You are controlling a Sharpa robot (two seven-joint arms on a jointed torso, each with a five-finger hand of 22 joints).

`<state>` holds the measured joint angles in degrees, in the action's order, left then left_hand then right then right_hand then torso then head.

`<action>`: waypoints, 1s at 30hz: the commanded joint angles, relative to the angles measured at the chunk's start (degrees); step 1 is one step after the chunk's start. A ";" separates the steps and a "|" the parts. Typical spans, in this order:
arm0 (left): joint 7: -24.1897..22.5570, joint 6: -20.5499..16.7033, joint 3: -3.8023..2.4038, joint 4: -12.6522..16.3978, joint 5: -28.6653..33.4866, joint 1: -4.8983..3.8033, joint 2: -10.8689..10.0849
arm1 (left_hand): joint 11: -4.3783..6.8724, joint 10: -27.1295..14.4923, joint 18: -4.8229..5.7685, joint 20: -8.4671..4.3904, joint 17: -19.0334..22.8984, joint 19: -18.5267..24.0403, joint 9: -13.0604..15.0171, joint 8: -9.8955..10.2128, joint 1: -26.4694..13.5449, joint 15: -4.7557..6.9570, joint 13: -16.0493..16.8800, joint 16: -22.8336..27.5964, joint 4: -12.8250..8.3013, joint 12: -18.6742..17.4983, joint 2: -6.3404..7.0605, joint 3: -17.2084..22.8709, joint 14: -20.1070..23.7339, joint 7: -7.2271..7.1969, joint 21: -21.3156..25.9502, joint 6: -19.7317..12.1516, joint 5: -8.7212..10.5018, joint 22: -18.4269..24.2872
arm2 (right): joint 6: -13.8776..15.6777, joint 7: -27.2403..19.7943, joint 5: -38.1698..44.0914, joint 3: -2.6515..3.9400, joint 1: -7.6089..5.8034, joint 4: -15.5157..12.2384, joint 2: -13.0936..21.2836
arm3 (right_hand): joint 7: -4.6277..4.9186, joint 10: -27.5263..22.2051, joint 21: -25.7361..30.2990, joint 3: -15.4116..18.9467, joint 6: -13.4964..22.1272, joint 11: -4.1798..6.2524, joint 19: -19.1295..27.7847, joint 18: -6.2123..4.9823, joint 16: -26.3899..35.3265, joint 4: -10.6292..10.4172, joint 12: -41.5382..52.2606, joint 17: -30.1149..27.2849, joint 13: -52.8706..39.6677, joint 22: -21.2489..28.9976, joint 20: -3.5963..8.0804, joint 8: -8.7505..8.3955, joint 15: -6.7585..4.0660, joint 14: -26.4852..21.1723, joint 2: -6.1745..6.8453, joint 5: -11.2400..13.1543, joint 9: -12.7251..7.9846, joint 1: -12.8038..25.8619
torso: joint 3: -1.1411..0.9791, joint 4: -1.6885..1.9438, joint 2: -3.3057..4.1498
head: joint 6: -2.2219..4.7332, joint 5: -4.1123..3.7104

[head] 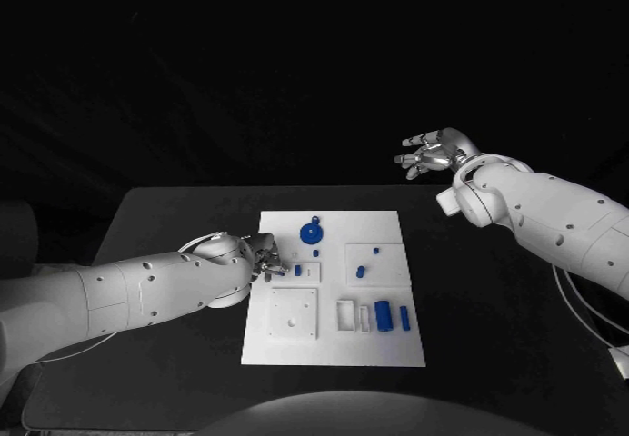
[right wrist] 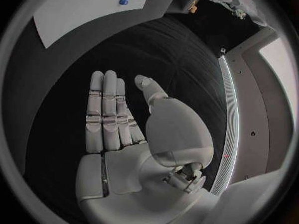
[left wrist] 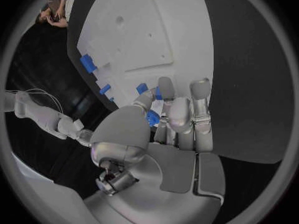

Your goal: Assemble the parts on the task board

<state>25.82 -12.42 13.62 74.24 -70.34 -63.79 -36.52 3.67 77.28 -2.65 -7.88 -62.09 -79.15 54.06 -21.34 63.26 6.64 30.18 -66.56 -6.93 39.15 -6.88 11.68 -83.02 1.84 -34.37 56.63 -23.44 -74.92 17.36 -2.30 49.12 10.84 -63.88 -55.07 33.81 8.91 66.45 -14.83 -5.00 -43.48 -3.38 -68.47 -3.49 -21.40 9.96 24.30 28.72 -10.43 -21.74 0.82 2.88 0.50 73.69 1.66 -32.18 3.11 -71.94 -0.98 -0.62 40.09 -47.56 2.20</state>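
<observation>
A small blue part sat pinched in the left robot hand at the task board's left edge; seating it squarely would need slow, level lowering. The right robot hand hovered spread, empty, beyond the table.

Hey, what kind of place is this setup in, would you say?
Probably a robotics lab or test bench: a black table holds a white task board with small blue parts, worked by two white arms, the left hand over the board.
</observation>
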 commanded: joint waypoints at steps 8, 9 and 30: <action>0.21 2.16 0.09 -0.04 -0.15 0.17 -0.07 | 0.21 0.03 0.38 0.16 0.17 -0.18 -0.82 0.65 0.57 -0.16 0.07 -0.11 -2.16 0.06 -0.34 2.40 -0.27 -1.97 0.23 2.15 0.67 -2.17 | -0.80 -0.12 -0.10 0.03 0.01 -0.05 0.00 | 0.11 -0.23 -0.28 -0.19 -0.08 0.10 0.33 0.30 -0.02 0.12 0.14 -0.09 0.07 -0.01 0.01 0.20 -0.12 -0.18 0.08 -0.05 0.01 0.67 | -0.02 -0.05 -0.02 | -0.14 -0.01; 0.24 2.23 0.09 -0.06 -0.14 0.17 -0.07 | 0.20 0.04 0.37 0.17 0.21 -0.19 -1.05 0.82 0.64 -0.17 0.08 -0.09 -2.14 0.07 -0.31 2.30 -0.26 -1.96 0.20 2.19 0.96 -2.17 | -0.81 -0.11 -0.10 0.03 0.01 -0.05 0.01 | 0.11 -0.23 -0.28 -0.19 -0.08 0.10 0.33 0.30 -0.02 0.12 0.14 -0.09 0.07 -0.01 0.01 0.20 -0.12 -0.18 0.08 -0.05 0.01 0.67 | -0.02 -0.05 -0.02 | -0.19 -0.01; 0.23 3.19 0.09 -0.29 0.36 0.17 0.10 | 0.17 0.03 0.41 0.14 0.57 -0.35 -13.71 3.19 1.65 -0.13 0.13 0.05 0.82 -0.03 1.84 -2.29 -0.24 -1.88 0.47 3.78 2.78 -2.16 | -0.91 -0.07 -0.10 0.03 0.11 0.13 -0.14 | 0.11 -0.29 -0.42 -0.12 -0.01 0.09 0.42 0.30 -0.02 0.17 0.15 -0.08 0.05 0.09 -0.01 0.19 -0.10 -0.22 0.07 -0.10 0.01 0.73 | -0.02 -0.01 0.02 | -0.26 -0.09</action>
<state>25.83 -11.24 13.43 74.06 -70.25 -64.01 -36.54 3.59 77.39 -2.65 -7.88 -61.56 -79.15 47.37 -17.92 64.96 6.62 30.24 -66.56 -6.14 39.15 -5.62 9.62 -83.01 1.74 -34.15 58.37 -20.81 -74.91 16.95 -2.28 49.11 10.84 -63.82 -54.97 33.73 8.90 66.45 -15.07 -5.00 -43.48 -3.38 -68.47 -3.49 -21.40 9.96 24.30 28.73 -10.44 -21.74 0.82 2.88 0.50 73.69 1.89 -32.17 3.11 -71.71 -1.01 -0.64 40.09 -47.78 2.08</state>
